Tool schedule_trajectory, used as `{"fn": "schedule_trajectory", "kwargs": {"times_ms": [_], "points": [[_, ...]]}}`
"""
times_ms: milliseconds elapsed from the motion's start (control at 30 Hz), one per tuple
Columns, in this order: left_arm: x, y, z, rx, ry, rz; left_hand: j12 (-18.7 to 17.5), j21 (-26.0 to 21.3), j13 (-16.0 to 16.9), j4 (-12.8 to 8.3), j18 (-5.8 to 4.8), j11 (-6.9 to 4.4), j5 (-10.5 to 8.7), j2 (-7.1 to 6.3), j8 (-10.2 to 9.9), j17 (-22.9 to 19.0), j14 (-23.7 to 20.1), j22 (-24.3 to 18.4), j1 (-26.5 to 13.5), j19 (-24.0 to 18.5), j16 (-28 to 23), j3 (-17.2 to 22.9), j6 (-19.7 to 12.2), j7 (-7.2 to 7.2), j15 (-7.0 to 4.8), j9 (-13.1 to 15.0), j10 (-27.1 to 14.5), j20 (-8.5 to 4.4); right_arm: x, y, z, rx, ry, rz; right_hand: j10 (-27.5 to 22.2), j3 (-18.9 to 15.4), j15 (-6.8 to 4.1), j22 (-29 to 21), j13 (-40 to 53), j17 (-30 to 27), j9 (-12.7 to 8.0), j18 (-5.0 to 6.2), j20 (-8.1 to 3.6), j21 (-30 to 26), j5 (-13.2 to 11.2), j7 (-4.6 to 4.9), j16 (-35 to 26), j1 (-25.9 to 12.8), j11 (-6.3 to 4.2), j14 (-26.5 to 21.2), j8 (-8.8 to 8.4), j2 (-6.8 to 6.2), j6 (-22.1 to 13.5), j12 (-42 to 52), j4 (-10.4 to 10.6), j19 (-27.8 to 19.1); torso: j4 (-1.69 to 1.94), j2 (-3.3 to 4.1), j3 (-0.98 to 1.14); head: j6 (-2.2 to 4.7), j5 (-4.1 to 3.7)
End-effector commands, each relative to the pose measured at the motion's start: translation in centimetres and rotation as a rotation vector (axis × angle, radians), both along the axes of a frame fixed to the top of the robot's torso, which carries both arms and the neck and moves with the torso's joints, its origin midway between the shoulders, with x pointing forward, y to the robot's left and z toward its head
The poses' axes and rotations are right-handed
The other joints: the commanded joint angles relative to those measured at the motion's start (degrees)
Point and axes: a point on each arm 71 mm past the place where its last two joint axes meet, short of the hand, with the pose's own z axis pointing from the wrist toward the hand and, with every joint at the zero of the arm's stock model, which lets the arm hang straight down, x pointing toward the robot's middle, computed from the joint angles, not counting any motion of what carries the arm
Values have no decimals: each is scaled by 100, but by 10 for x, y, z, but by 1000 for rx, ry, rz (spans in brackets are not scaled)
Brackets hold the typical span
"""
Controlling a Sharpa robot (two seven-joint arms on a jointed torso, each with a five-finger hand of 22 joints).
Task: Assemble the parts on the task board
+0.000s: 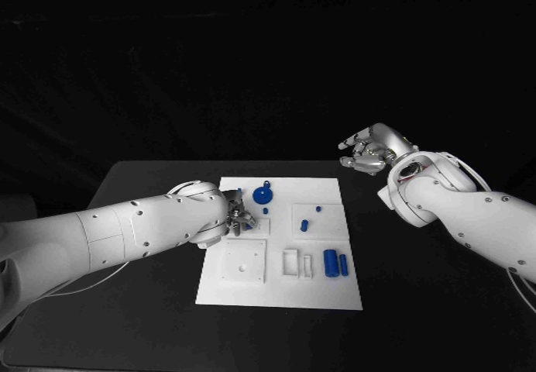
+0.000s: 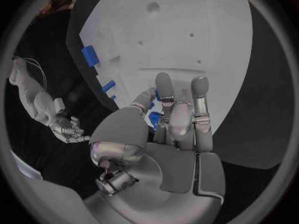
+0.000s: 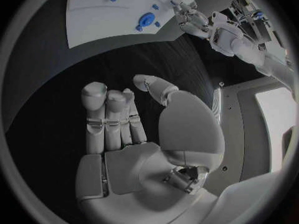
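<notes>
The white task board lies mid-table. My left hand hangs low over its left middle, beside a small square recess. In the left wrist view this hand pinches a small blue part between thumb and fingers, just above the board. My right hand is raised over the black table past the board's far right corner; its fingers are partly curled with the thumb apart and nothing in them. A blue disc stands near the board's far edge.
Two short blue pegs lie on a raised square right of centre. A blue cylinder and a thinner blue one lie near the right edge. A square plate and slotted blocks occupy the near part.
</notes>
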Motion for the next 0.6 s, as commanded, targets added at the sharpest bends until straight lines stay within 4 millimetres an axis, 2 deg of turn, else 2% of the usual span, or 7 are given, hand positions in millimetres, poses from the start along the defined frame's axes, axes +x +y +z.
{"fn": "schedule_trajectory", "kwargs": {"times_ms": [33,167,267,333,400,567,600], "points": [[-6,-6,-8,3,46,-40,42,7,-9,52,67,-58,-123,-18,-35,-9,22,103,55,8,23,-46,1474,-842,-8,-1,240,48,0,1,0,-7,6,11,-51,-11,-1,451,-6,-8,-8,93,-15,-12,32,18,-24,-17,1,-43,-24,33,-19,-23,-30,-37,-4,4,2,4,-4],[-5,-5,-9,6,46,-36,31,-4,-18,210,77,-59,-455,-127,-41,-43,18,100,111,7,7,-283,1457,-849,-8,17,240,58,0,1,-1,-8,6,11,-50,-7,-1,452,-7,-10,-8,92,-15,-5,44,19,-27,-26,2,-45,-24,30,-21,-23,-34,-37,-4,4,1,2,-8],[-5,-4,-9,9,47,-33,-9,-28,-35,452,71,-65,-713,-356,-38,-104,12,97,161,10,-33,-576,1438,-860,-17,-5,241,48,0,1,-1,-8,7,11,-50,-7,-1,452,-7,-10,-8,92,-15,-5,44,19,-27,-26,2,-45,-24,30,-21,-23,-34,-37,1,1,1,0,-17],[-4,-3,-9,11,46,-30,-22,-46,-38,606,60,-65,-738,-439,-42,-122,12,98,254,13,-45,-682,1418,-857,-21,-27,240,38,0,1,-1,-8,7,11,-60,-13,1,447,-18,-13,-8,94,-14,-26,45,20,-31,-31,2,-48,-25,27,-30,-34,-38,-45,4,0,0,1,-21],[-4,-2,-9,12,45,-26,-88,-63,-57,740,44,-65,-806,-651,-43,-186,-4,98,228,8,-91,-817,1377,-850,-28,-48,242,18,0,1,-1,-8,7,11,-60,-13,1,447,-18,-13,-8,94,-14,-26,45,20,-31,-31,2,-48,-25,27,-30,-34,-38,-45,4,0,1,2,-21],[-3,0,-8,11,39,-19,-120,-95,-50,1075,12,-63,-1131,-934,-33,-218,-6,98,257,13,-123,-856,1384,-850,-35,-64,237,-10,0,1,-1,-7,6,10,-60,-13,1,447,-18,-13,-8,94,-14,-26,45,20,-31,-31,2,-48,-25,27,-30,-34,-38,-45,0,2,-4,5,-25],[-3,1,-8,10,37,-17,-123,-103,-45,1242,2,-54,-1166,-1074,-34,-219,-12,101,301,16,-132,-741,1394,-844,-37,-63,237,-17,0,1,-1,-7,6,10,-60,-13,1,447,-18,-13,-8,94,-14,-26,45,20,-31,-31,2,-48,-25,27,-30,-34,-38,-45,0,2,-6,6,-27]]}}
